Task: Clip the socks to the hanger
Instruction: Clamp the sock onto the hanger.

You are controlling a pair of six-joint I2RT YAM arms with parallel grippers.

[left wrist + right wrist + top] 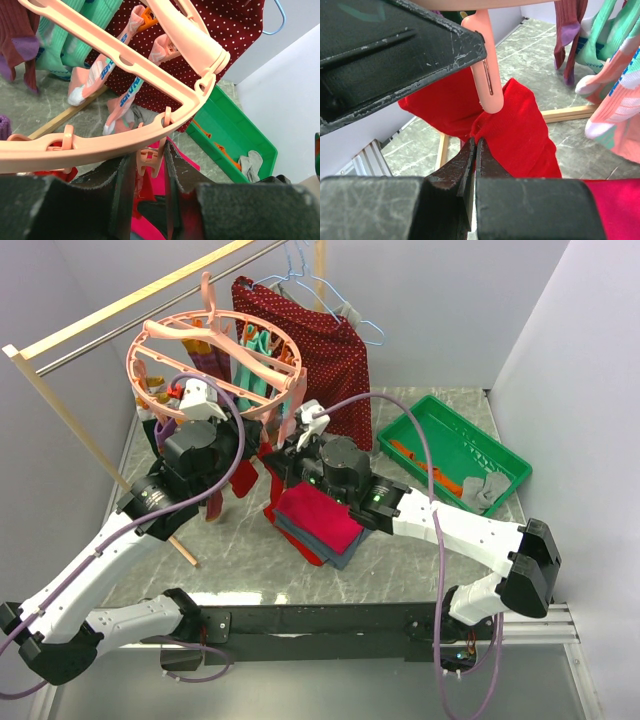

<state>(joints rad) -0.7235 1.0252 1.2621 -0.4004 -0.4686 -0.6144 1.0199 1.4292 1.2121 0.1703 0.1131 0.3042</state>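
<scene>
1. Under the hanger point(100, 147) rim: one red sock point(517, 127), top fold pinched in the pressed-together right gripper point(474, 150), just below one pink clip point(487, 75). Contact with clip unclear.
2. Left gripper point(150, 170) squeezes that clip's upper end.
3. Counts: two grippers, one hanger, one held sock. Hung socks point(75, 45): two salmon, plus teal and maroon; total unclear.
4. Right side: one green tray point(460, 435) holding one grey sock point(487, 490). One folded cloth stack point(320, 525) lies mid-table.

A grey stone-look table point(250, 555) is holding a green tray point(462, 435) on its right side. A folded red and grey cloth pile point(320, 522) is lying in the middle.
</scene>
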